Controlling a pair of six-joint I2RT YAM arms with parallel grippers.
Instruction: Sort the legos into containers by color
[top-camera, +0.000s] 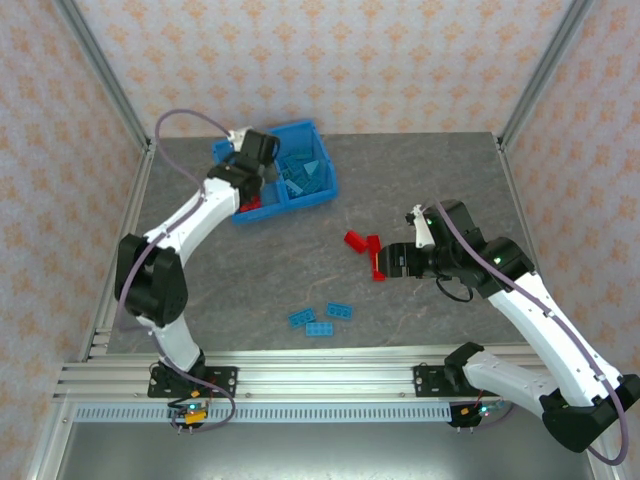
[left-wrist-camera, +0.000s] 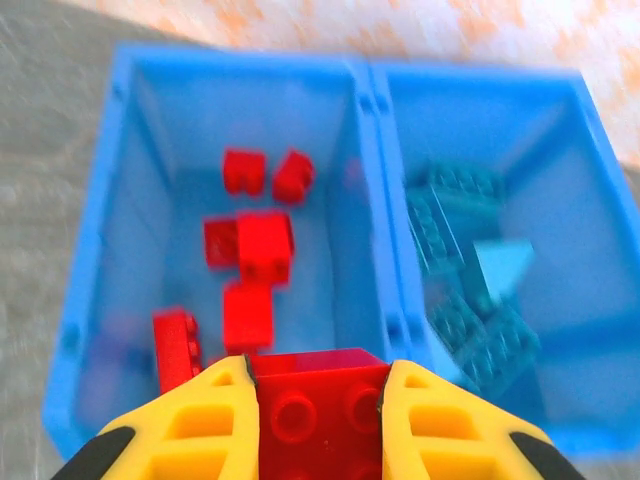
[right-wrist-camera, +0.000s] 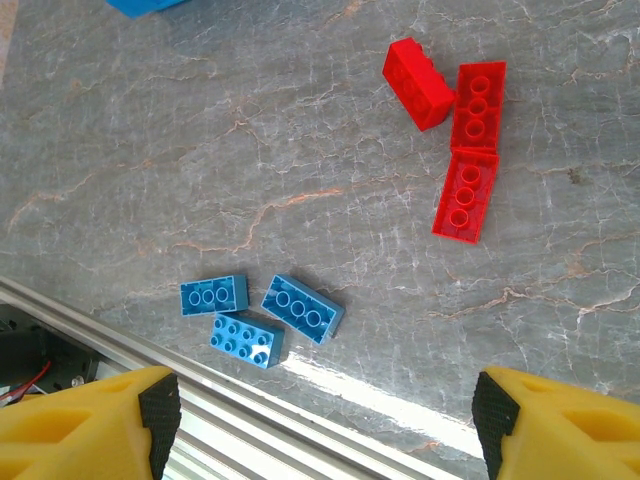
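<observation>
Left arm: the left gripper is clamped on a bright red studded plastic brick, which sits at the bottom centre of the left wrist view with its studs facing the camera. It hangs over the near rim of the bright blue two-compartment plastic bin, roughly in line with the divider and slightly toward the left-hand compartment. In the top view the bin sits at upper centre-left, with the gripper over its lower left part.

Bin contents: the left-hand compartment holds about six sorted red bricks. The right-hand compartment holds a heap of sorted light blue bricks; blur makes the count unclear. No brick can be seen on the wrong colour's side.

Right arm: the right gripper has its fingers wide apart with nothing between them, above the grey marbled table.

Loose on the table: three loose red bricks lie at the upper right of the right wrist view. Two touch end to end and the third is just beside them. Three loose light blue bricks cluster at lower left, near the metal rail.

Status (judgement): sorting is well advanced. The gripped brick looks about ready to drop on the red side, not yet released. Six bricks are left on the table, three per colour.
</observation>
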